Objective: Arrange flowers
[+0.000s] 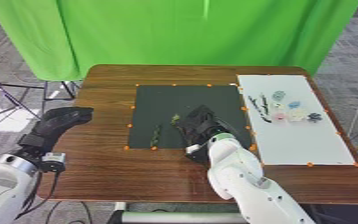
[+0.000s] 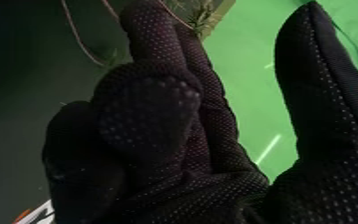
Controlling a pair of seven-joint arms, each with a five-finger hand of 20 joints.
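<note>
Worktop (image 1: 104, 165): brown wood; dark mat (image 1: 158, 97) at mid-frame in the head view, white board (image 1: 309, 145) at centre right.
Green sprig (image 1: 175, 119): near the centre of the frame, on the dark mat, just beside the right robot hand.
Green stem (image 1: 156, 135): on the dark mat, lower left of the sprig.
Dark twigs (image 1: 265, 108): on the white board, left edge.
Blooms: green (image 1: 278, 95), blue (image 1: 294, 104), pink (image 1: 278, 116), cream (image 1: 297, 114), dark blue (image 1: 314, 117); grouped on the board's upper half.
Right robot hand (image 1: 200, 125): over the mat; thumb (image 2: 322, 85) well apart from the fingers (image 2: 153, 42), no grip evident.
Left robot hand (image 1: 67, 118): left of frame, at the worktop's edge; empty.
Risk, sprig: fingers closing off the stem could push it aside or crush leaves.
Risk, stem: a low leftward sweep could drag it out of place.
Risk, blooms: light pieces, probably easily scattered by a knock.
</note>
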